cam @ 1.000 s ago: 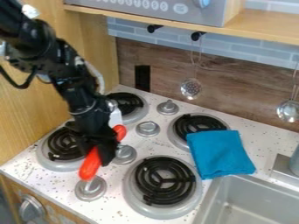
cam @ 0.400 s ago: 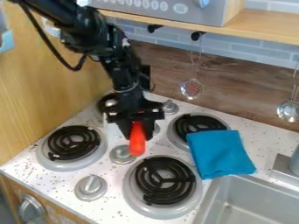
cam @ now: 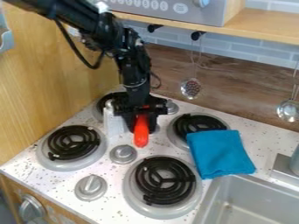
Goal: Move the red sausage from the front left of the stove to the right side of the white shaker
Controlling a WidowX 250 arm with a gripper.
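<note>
In the camera view, my black pincer (cam: 142,127) is closed around a smooth, rounded red handle-like object (cam: 141,134), its blunt end pointing down. I have it over the row of ridged, dull grey knobs (cam: 123,154), between the burners and towards the counter's back left corner. Just beside the pincer stands a whitish, ribbed piece (cam: 114,121); I can't tell whether it joins the red object. The speckled white counter (cam: 123,203) carries black coiled burners (cam: 162,180) in round grey pans. A folded teal cloth (cam: 220,154), soft and roughly square, overlaps the back right pan, beside the smooth grey sink (cam: 211,205) at the counter's right.
</note>
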